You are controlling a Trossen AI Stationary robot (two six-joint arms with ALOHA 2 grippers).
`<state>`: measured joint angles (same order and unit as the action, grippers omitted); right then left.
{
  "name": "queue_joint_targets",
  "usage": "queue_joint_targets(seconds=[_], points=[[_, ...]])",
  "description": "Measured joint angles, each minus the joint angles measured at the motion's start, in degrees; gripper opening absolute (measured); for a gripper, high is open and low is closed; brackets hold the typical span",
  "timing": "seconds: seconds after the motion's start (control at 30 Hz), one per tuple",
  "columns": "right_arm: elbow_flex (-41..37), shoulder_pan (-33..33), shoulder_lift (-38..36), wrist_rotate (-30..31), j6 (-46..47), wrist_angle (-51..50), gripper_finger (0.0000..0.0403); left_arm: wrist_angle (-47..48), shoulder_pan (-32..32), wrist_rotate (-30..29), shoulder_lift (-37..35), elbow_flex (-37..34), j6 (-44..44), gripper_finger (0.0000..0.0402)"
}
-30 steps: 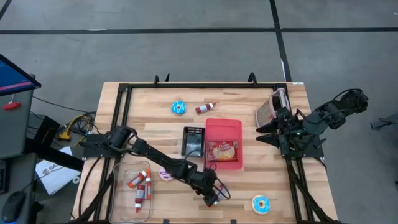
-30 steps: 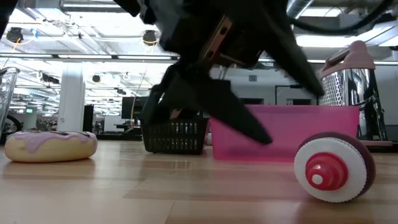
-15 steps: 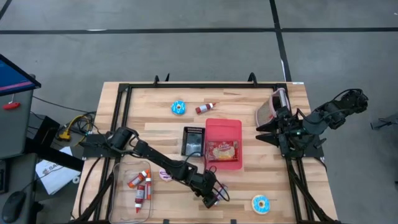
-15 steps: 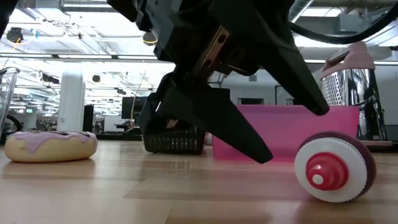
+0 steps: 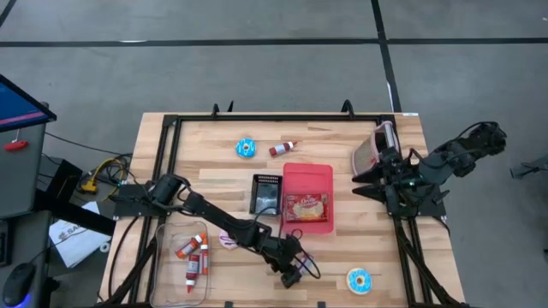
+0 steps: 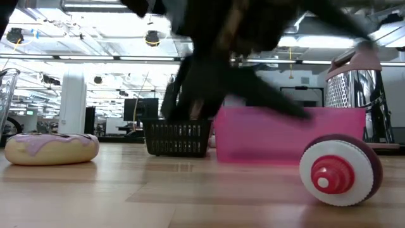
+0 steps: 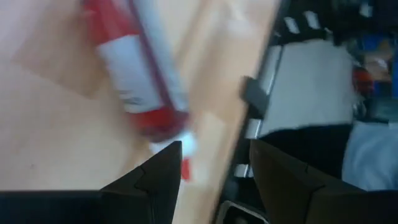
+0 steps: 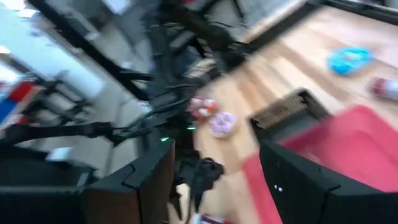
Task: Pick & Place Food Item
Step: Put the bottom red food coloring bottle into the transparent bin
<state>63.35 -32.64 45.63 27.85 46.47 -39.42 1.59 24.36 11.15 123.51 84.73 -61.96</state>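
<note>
1. Red tray (image 5: 308, 198) at your desk's (image 5: 342, 137) centre holds the packaged food item (image 5: 306, 206).
2. Your left pincer (image 5: 291, 275) hovers near the front edge, fingers spread, over a red-and-white tube (image 7: 142, 81), holding nothing.
3. Your right pincer (image 5: 363, 181) waits at the right side, spread, beside the metal grater (image 5: 370, 150).

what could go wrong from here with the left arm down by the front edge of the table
1. The left claw hangs open beside a red and white bottle lying on its side near the table's front edge; a nudge could roll it off.
2. The view from that wrist is blurred, so the arm seems to be moving quickly and a grab now might miss or clip the bottle.
3. The pink-frosted doughnut lies right by the arm's forearm, which could sweep it aside.
</note>
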Motion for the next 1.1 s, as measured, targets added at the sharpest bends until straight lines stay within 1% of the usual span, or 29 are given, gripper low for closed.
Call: queue_joint_targets(seconds=[0.1,0.17,0.23,0.3,0.37,0.43,0.53,0.63,0.7,0.77,0.83,0.9,1.03,1.1], points=[[0.02,-2.13,-0.02,-0.93,-3.14,5.02,0.0228,1.36,0.02,-0.55,-5.08,-0.04,2.62,0.0186],[0.02,-3.82,-0.02,-1.52,-4.72,6.36,0.0228,4.89,0.0,-1.55,-9.38,0.13,4.98,0.0186],[0.02,-5.13,0.44,-3.24,-4.96,6.14,0.0228,10.42,-0.08,-2.89,-13.75,0.12,8.16,0.0186],[0.03,-6.39,1.8,-6.25,-5.11,5.69,0.0228,14.58,-0.01,-4.9,-18.44,0.0,11.25,0.0186],[0.07,-7.88,4.3,-10.38,-5.49,4.89,0.0228,15.86,0.38,-6.48,-22.86,0.04,14.39,0.0186],[0.07,-9.68,7.72,-14.28,-6.24,4.3,0.0228,14.9,0.63,-6.63,-26.13,-0.07,16.92,0.0186],[0.0,-11.85,13.84,-17.68,-7.33,3.88,0.0228,11.27,1.04,-6.65,-29.66,-0.21,21.29,0.0186],[0.0,-12.29,20.17,-18.92,-7.99,6.11,0.0228,5.46,0.7,-7.05,-33.23,-0.22,25.85,0.0186],[0.0,-11.93,23.8,-18.92,-8.08,9.07,0.0228,1.99,0.09,-8.59,-35.34,-0.22,26.36,0.0186],[0.02,-10.91,27.09,-19.97,-8.11,12.95,0.0228,0.82,-0.63,-8.66,-37.23,-0.2,27.19,0.0186],[0.02,-9.31,29.93,-24.46,-7.82,14.99,0.0228,3.8,-0.58,-8.89,-39.55,-0.2,29.08,0.0186],[0.04,-7.57,32.75,-28.73,-5.94,17.1,0.0228,8.73,0.38,-9.62,-41.68,-0.13,30.85,0.0186],[0.8,-6.19,39.27,-35.22,-3.53,18.53,0.0228,21.0,4.5,-14.79,-44.62,-0.15,33.97,0.0186],[2.39,-6.22,42.74,-36.99,-3.36,18.25,0.0226,25.12,6.69,-17.74,-45.44,-0.18,34.65,0.0186]])
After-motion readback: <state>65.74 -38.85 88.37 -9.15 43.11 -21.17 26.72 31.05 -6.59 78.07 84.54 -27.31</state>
